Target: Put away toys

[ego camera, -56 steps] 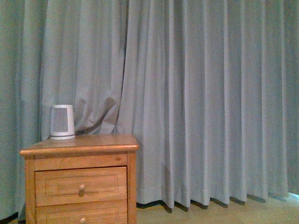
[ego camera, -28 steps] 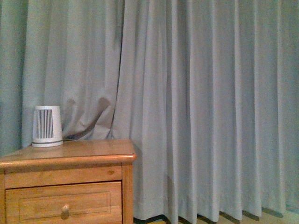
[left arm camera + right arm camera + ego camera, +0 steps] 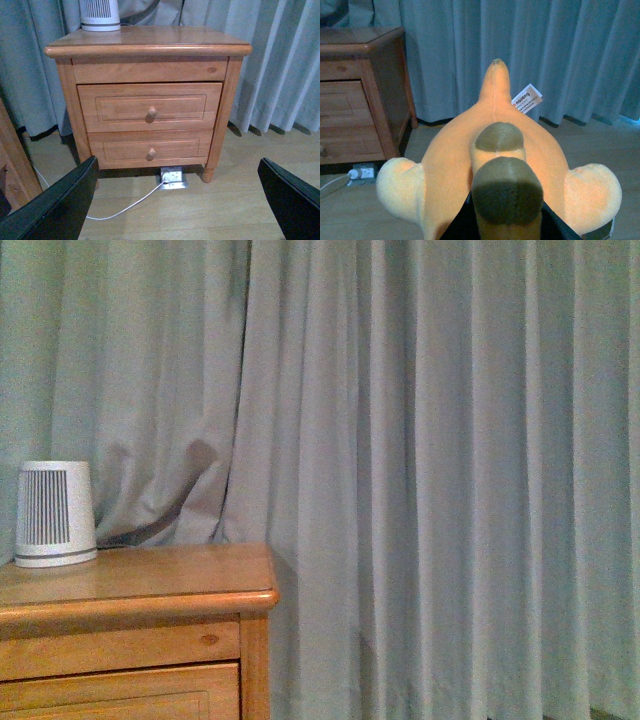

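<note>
Toy [image 3: 495, 165], orange plush with a paper tag, fills the right wrist view. It is off the floor, gripped at its near end by the right fingers [image 3: 555, 231], whose black edges show on either side of it. The left fingers [image 3: 55, 210] are spread wide and empty, low over the floor [image 3: 220, 205] and facing the nightstand [image 3: 150, 47]. Both its drawers are closed. A white slatted device [image 3: 55, 513] stands on its top, and a curtain [image 3: 430, 470] hangs behind.

The carry is still under way and stowing has not begun. If a drawer is the storage place, the free left arm would need to close on the top drawer's knob [image 3: 151, 114] and pull straight out. The right arm would then bring the toy over the opening.
</note>
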`<state>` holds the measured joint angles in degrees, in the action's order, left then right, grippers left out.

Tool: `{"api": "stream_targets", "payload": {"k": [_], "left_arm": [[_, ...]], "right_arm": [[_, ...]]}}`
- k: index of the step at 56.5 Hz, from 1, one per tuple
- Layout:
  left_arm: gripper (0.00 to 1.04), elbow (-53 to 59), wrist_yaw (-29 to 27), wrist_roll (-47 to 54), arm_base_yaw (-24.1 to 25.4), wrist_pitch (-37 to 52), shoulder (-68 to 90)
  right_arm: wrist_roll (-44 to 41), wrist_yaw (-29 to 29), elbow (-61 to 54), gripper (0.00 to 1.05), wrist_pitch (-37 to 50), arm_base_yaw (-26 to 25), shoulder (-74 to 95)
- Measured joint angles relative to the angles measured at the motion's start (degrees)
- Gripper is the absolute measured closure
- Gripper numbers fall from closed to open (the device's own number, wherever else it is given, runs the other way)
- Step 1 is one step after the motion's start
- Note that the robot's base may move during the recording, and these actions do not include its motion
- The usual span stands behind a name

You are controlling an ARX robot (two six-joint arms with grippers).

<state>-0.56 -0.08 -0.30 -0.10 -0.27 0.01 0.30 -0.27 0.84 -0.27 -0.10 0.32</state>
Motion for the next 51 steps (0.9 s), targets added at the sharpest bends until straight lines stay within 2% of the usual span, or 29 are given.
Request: {"api": "stream_targets", "payload": {"k": [51], "left_arm": [[0.06, 0.0, 0.04, 0.02, 0.0, 0.0, 0.02]], "right_arm": [[0.0, 0.26, 0.0, 0.98, 0.0, 0.04, 0.0]]}}
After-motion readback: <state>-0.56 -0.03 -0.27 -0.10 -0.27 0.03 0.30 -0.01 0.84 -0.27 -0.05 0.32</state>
